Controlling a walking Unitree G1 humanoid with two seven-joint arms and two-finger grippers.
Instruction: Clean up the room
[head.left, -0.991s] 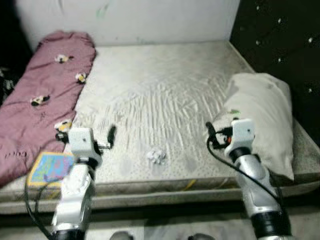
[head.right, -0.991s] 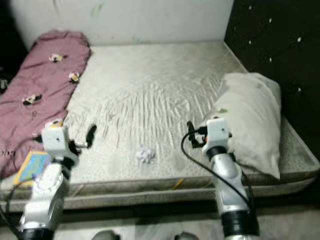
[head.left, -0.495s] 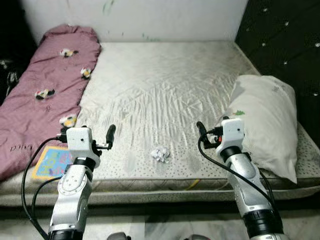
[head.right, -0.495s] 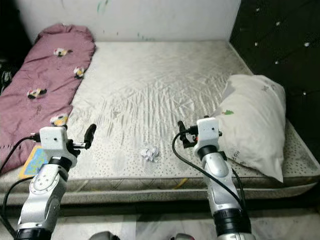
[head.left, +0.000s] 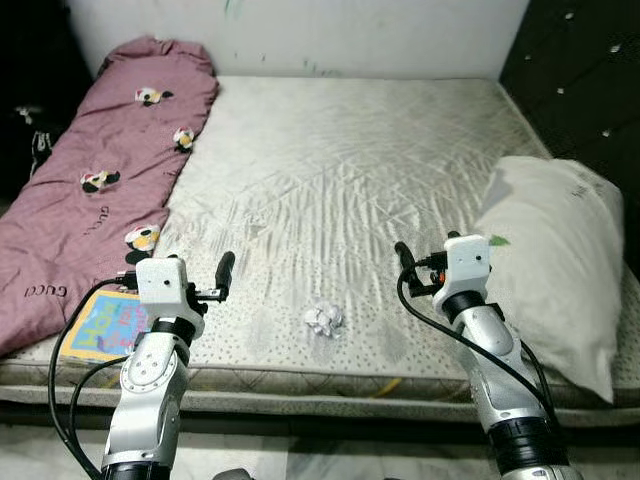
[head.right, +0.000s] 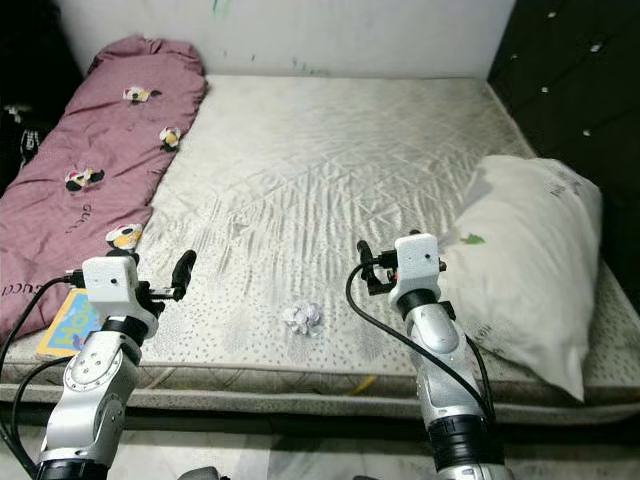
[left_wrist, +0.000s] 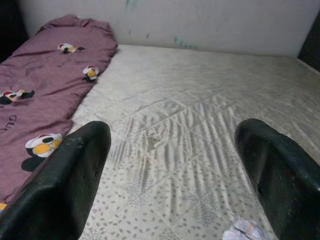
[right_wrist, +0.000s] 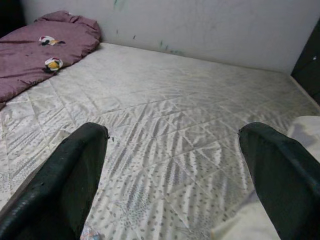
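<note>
A small crumpled white paper (head.left: 323, 320) lies on the pale mattress (head.left: 340, 170) near its front edge, midway between my two arms. My left gripper (head.left: 225, 270) hovers over the front left of the mattress, open and empty, with the paper (left_wrist: 243, 231) ahead and to its right. To the right of the paper, my right gripper (head.left: 403, 257) is held at about the same height, also open and empty. The wrist views show wide gaps between the left fingers (left_wrist: 65, 175) and between the right fingers (right_wrist: 70, 175).
A purple blanket (head.left: 110, 170) with cartoon prints runs along the left side of the bed. A colourful flat book (head.left: 100, 325) lies at the front left corner. A white pillow (head.left: 565, 260) sits at the right, against a dark padded wall (head.left: 590, 70).
The whole picture has shifted, so the camera has moved: the bed now shows further to the right and nearer. Both arms have shifted a little, and nothing on the bed has moved.
</note>
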